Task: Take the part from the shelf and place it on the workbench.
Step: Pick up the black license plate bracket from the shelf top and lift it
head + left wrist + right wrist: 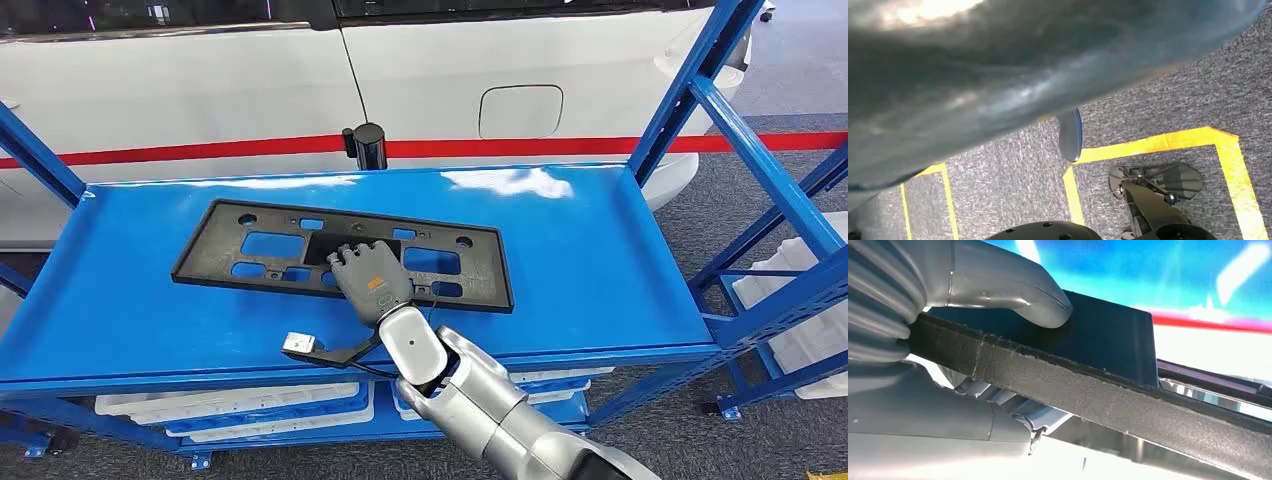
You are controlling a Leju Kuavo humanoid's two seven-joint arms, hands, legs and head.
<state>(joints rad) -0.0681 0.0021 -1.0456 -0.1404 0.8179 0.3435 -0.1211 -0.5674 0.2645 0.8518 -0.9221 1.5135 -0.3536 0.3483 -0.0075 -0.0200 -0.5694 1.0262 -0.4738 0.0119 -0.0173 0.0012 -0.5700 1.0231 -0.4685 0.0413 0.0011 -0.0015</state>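
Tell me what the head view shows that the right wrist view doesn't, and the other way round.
Head view alone: the whole black frame held just above the blue shelf, a white vehicle behind, white trays on the level below.

Right wrist view alone: the grey thumb pressed on the frame's underside, with the hand's other grey parts over its rough edge, so it looks clamped.

Both: the right hand on the frame's near edge.

Bright overhead glare on shelf [600, 250] (wrist views blurred, perhaps overexposed).
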